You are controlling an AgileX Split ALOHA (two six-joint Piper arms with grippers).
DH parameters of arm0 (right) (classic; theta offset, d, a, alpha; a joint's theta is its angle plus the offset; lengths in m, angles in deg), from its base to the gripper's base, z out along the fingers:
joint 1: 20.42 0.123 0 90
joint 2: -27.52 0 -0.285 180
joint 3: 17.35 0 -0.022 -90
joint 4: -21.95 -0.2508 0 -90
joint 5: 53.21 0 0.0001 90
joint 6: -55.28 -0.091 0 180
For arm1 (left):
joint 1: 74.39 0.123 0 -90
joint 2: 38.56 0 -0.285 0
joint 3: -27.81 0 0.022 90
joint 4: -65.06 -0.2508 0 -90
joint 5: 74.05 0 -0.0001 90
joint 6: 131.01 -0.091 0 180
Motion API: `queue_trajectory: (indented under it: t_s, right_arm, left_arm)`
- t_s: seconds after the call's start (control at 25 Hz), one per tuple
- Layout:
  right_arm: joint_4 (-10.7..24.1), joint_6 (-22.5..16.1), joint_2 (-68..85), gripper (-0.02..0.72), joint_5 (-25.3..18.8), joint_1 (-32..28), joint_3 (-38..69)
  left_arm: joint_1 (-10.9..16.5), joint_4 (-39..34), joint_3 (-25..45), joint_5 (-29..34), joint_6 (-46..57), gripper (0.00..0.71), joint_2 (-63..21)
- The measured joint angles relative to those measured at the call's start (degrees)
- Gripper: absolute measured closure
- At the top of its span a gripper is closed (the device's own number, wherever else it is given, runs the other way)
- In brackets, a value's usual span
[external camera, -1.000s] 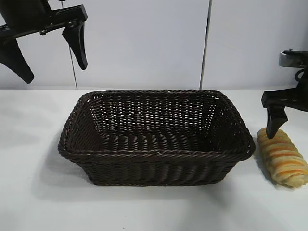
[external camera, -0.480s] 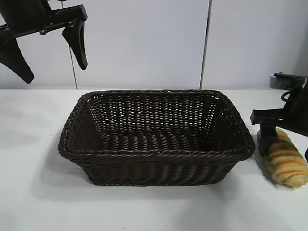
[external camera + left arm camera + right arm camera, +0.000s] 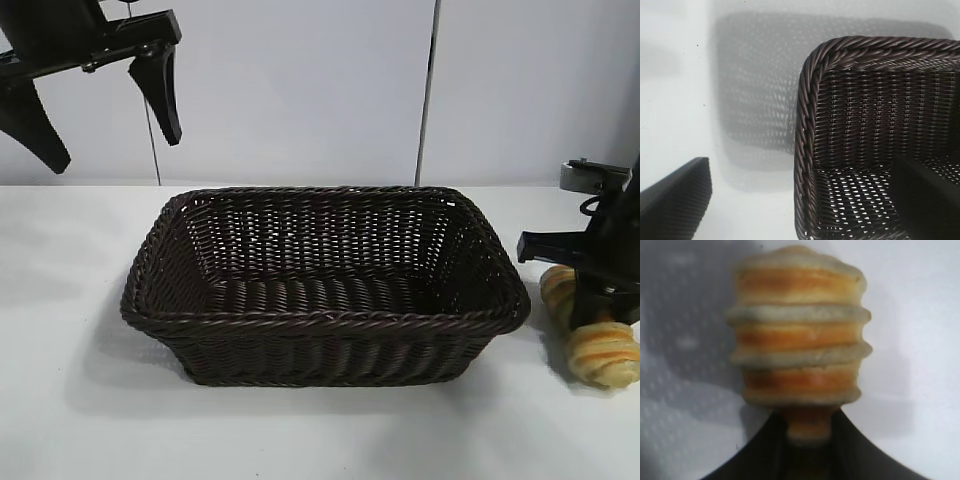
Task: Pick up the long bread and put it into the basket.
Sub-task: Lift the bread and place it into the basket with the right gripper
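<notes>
Between the closed jaws of the right gripper (image 3: 600, 300) sits the long bread (image 3: 592, 345), pinched across its middle so that one rounded end sticks out on the basket side and the other, striped orange and pale yellow, juts out toward the table's near edge. In the right wrist view the loaf (image 3: 799, 335) reaches away from the fingers (image 3: 860, 450), which squeeze it narrow where they hold it. The bread is just outside the right end of the basket (image 3: 325, 320), close to the white table (image 3: 80, 400); whether it touches the table cannot be told. The basket holds nothing. The left gripper (image 3: 100, 105) hangs high above the basket's far left corner, its jaws spread wide apart with nothing between them.
</notes>
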Motion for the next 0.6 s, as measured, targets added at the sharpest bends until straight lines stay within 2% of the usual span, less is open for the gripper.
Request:
queue_trajectory:
  t_s: [0.28,0.44,0.6]
  right_arm:
    - [0.17,0.11,5.04,0.557,-9.58,0.00,-10.18]
    - [-0.02,1.43,5.04,0.557,-12.78,0.00,-13.15]
    - [-3.06,7.23,5.04,0.580,-13.57,1.51,-14.33]
  left_arm:
    - [0.00,0.00,0.00,0.00,0.00,0.016,0.00]
    - [0.00,0.00,0.00,0.00,0.00,0.016,0.00]
    - [0.00,0.00,0.00,0.00,0.00,0.016,0.00]
